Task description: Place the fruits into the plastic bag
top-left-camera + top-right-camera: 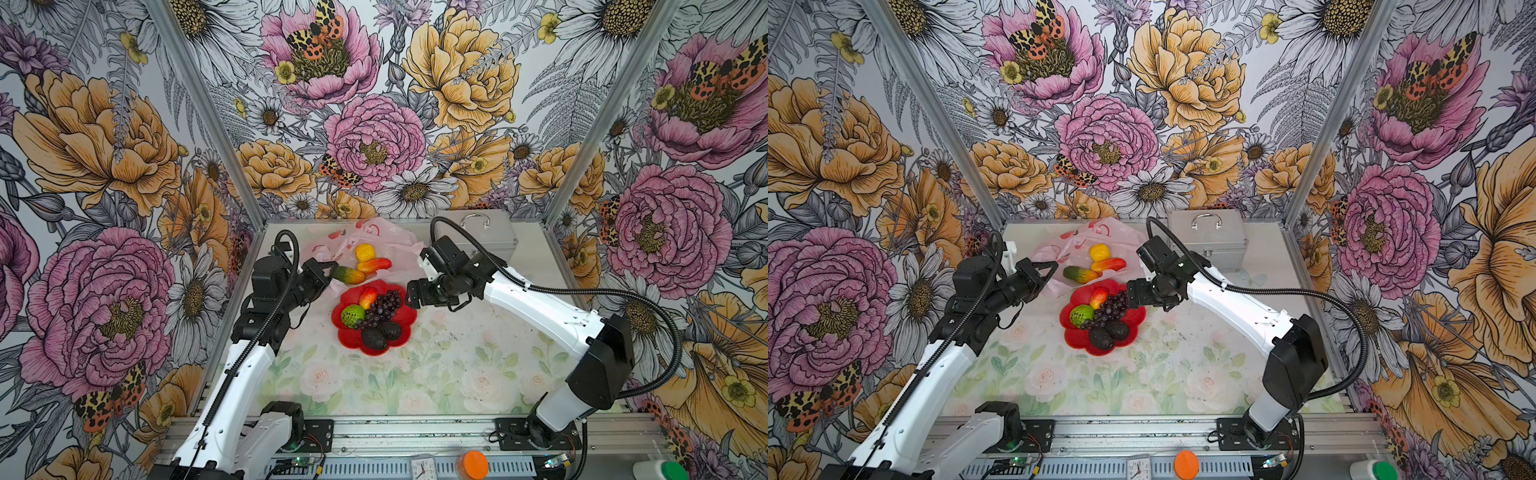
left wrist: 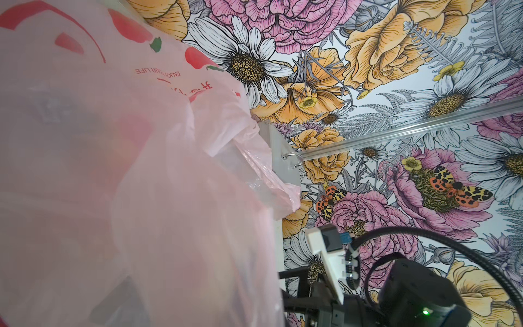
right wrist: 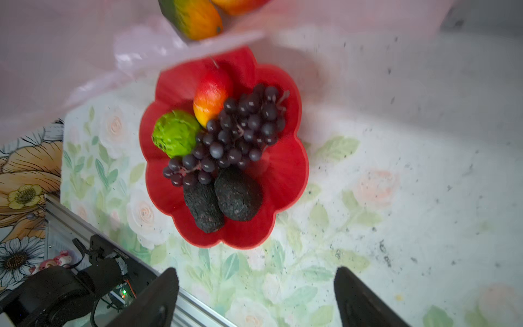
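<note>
The fruits were judged light, hard toys, smooth enough to slip from a shallow pinch. The grape bunch was reckoned loose and knobbly, best taken across its thick middle, and the two blackish avocados across their short width. The plastic bag, thin crinkly pale-pink film with red print, was judged limp and best held by its rim. It was spread at twelve o'clock of the red plate. A yellow round fruit, a red-orange long fruit and a green-orange fruit were seemingly lodged in its mouth. A bumpy green ball and a red-yellow fruit were left on the plate. The left gripper was clamped on the bag's edge at ten o'clock. The right gripper was held wide and empty at three o'clock.
</note>
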`<state>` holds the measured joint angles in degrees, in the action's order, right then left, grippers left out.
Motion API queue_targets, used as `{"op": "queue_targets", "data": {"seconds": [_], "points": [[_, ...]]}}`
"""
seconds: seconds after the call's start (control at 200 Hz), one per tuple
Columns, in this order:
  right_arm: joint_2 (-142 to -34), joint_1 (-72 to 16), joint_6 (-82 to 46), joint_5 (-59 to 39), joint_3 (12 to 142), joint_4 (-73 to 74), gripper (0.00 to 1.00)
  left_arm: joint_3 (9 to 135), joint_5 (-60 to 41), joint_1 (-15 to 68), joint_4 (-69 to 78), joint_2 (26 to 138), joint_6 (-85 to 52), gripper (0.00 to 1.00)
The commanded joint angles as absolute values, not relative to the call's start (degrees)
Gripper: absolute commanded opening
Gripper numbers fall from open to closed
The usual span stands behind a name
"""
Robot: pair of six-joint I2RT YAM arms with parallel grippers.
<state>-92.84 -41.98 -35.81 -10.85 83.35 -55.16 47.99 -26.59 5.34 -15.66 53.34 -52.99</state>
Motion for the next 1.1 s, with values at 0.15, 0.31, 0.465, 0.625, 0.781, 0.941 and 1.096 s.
{"op": "queue_targets", "data": {"seconds": [0.15,0.31,0.465,0.625,0.781,0.941,1.096], "points": [[-94.1,-47.7,-40.9,-12.6,80.0,-55.3,0.85,46.4,-25.9,6.4,-15.7,52.3,-51.7,0.00],[-99.3,-50.3,-35.8,-13.1,82.7,-55.4,0.80,46.0,-25.8,6.4,-15.9,51.4,-51.9,0.00],[-103.8,-50.4,-32.9,-14.0,85.7,-55.4,0.68,45.8,-26.0,6.2,-16.6,50.5,-51.7,0.00],[-107.7,-50.4,-30.5,-14.4,89.1,-55.6,0.62,45.3,-26.0,5.6,-17.4,49.4,-51.6,0.00],[-110.4,-50.1,-29.0,-13.0,91.8,-56.3,0.62,45.4,-26.1,5.4,-17.7,49.2,-51.3,0.00],[-113.1,-49.0,-27.1,-12.8,93.6,-57.1,0.63,45.5,-26.0,5.3,-17.8,49.3,-51.0,0.00],[-115.4,-47.9,-25.3,-13.4,95.3,-57.8,0.66,45.6,-25.9,4.9,-17.8,49.5,-51.0,0.00]]}}
